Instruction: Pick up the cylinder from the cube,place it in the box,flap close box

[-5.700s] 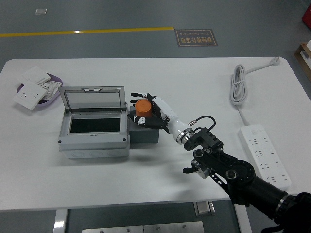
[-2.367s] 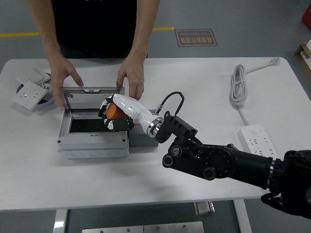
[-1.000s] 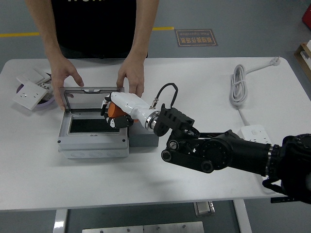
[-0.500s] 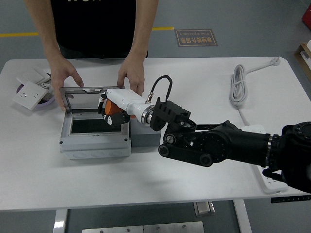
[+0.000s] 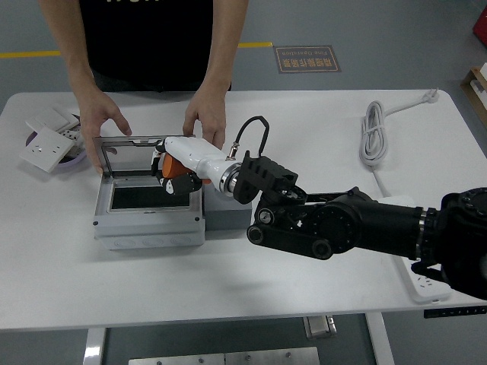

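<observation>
Cylinder: small orange plastic cylinder (image 5: 172, 165), off the cube and held in the air over the right part of the box's opening.
Box: grey plastic junction box (image 5: 148, 220) with a dark interior, at about 9 o'clock from the table's middle; its clear hinged lid (image 5: 125, 146) stands raised along the far edge.
Cube: dark grey block (image 5: 227, 216) touching the box's right side, at 3 o'clock from it, with nothing on top.
Progress: the pick looks done; by my reading the placing is under way, since the cylinder is above the opening but not released. Letting go and flapping the lid shut remain.
Right hand: white-shelled hand (image 5: 173, 165) on the black arm from the lower right, fingers curled closely around the cylinder, palm turned toward the box.
Left hand: not visible.
Person: stands at 12 o'clock; one hand (image 5: 102, 125) rests at the lid's left corner, the other hand (image 5: 205, 118) at its right corner, seemingly steadying it.
Table: white table (image 5: 251, 289); white power strip (image 5: 403, 204) at 3 o'clock, partly behind the arm.
</observation>
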